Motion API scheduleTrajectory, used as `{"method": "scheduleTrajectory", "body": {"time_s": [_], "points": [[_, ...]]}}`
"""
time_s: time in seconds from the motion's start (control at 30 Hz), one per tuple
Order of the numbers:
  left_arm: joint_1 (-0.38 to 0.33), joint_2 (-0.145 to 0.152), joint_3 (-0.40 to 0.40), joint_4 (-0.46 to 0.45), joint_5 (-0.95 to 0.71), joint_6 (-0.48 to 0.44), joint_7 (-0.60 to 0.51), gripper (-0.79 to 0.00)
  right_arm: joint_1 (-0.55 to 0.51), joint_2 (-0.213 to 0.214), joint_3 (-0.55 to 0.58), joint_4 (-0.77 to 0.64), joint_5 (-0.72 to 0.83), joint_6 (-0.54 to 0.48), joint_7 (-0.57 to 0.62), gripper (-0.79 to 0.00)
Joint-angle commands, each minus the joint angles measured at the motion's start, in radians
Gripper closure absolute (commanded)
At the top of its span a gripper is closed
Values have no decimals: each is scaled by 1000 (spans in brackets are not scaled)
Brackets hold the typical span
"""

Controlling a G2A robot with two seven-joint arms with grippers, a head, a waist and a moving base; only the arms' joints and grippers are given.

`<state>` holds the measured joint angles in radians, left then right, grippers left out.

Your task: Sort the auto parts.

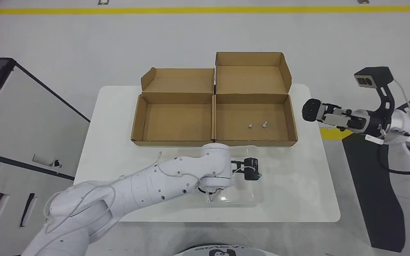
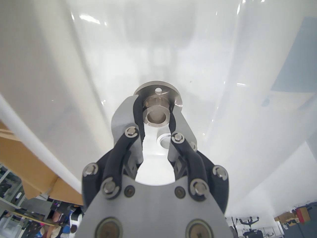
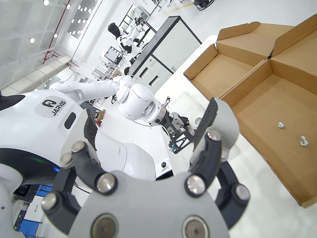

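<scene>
White worktop [image 1: 307,192] carries two open brown cardboard boxes side by side at its far half and a clear plastic tray [image 1: 246,195] near its front edge. The left hand [image 1: 252,169] is rising above that tray, clenched on the neck of a silvery flanged metal bushing [image 2: 156,117]. A small silvery ring [image 2: 163,141] lies below it on the tray floor.

The step in hand looks like the pick-up. Next comes a carry to a box. The right-hand box [image 1: 230,121] holds two small silvery bolts [image 1: 250,125], so the bare left-hand box [image 1: 173,121] is probably the bushing's place.

The box front walls must be cleared on the way in. Hardly any worktop lies between tray and boxes. The right hand [image 1: 311,110], fingers spread and holding nothing, hangs beyond the right-hand box, well apart.
</scene>
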<state>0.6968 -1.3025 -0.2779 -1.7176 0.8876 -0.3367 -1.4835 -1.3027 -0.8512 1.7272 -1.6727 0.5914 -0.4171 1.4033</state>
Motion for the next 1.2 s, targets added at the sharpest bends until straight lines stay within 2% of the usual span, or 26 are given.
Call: {"method": "scheduleTrajectory", "body": {"time_s": [0.0,0.37,0.7,0.93,1.17], "points": [[-8,12,-5,-39,-13,1,-1,0,0,0,0,0,0,0,0,-785],[-36,97,-85,-232,-86,-5,5,0,0,0,0,0,0,0,0,-785],[-20,187,-236,-380,-164,-60,60,0,0,0,0,0,0,0,0,-785],[69,237,-384,-418,-200,-154,188,0,0,0,0,0,0,0,0,-785],[194,277,-521,-405,-240,-266,393,0,0,0,0,0,0,0,0,-785]]}}
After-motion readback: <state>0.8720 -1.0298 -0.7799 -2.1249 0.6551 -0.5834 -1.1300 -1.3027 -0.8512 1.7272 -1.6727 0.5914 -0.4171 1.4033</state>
